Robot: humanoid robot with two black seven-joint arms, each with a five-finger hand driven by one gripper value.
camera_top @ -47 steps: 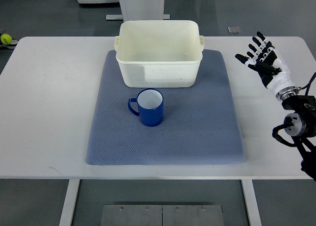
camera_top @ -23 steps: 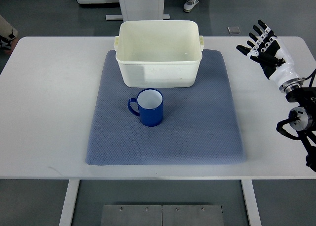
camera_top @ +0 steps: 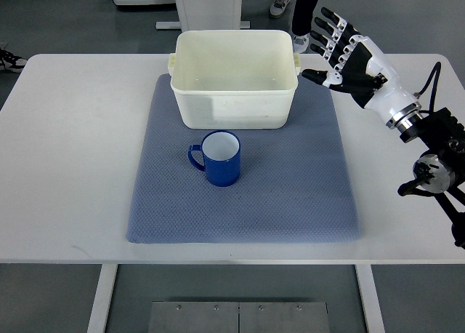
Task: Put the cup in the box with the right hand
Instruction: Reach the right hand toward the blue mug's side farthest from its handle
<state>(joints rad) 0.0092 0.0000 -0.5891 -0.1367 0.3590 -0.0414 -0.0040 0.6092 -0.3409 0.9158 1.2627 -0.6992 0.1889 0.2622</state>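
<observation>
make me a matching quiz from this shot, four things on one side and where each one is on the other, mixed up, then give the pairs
Things:
1. blue cup
2. cream box
3. right hand
4. blue mat

Places:
A. spread flat on the white table
B. at the far end of the mat, empty
C. raised beside the box's right handle, fingers spread
D. upright on the mat, just in front of the box, handle pointing left

Pairs: 1-D, 2-B, 3-C, 4-A
</observation>
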